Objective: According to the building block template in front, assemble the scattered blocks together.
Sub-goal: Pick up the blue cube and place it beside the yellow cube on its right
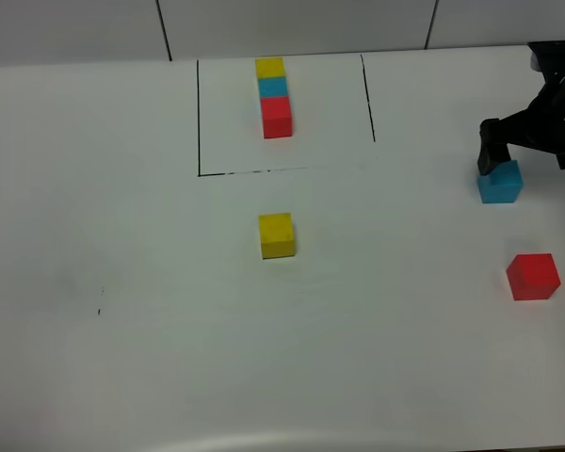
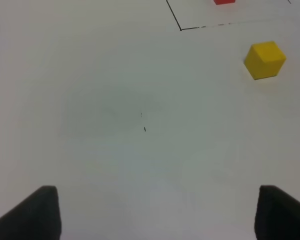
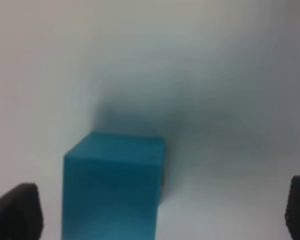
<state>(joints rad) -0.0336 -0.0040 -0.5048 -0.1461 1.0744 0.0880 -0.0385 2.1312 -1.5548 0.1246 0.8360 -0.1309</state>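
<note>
The building block template [image 1: 274, 94] is a yellow, cyan-blue, red row inside a black drawn outline at the back. The loose yellow cube [image 1: 276, 234] sits mid-table and also shows in the left wrist view [image 2: 264, 60]. The loose cyan-blue cube [image 1: 500, 183] is at the right, and the loose red cube [image 1: 533, 277] lies nearer the front. My right gripper [image 1: 497, 155] is open and low over the cyan-blue cube [image 3: 112, 185], which sits between its fingers, nearer one of them. My left gripper [image 2: 157, 215] is open and empty over bare table.
The black outline [image 1: 199, 122] has open corners at the back and its corner shows in the left wrist view [image 2: 180, 29]. A small black mark [image 1: 100, 312] is on the white table at the left. The right arm [image 1: 556, 113] reaches in from the right edge.
</note>
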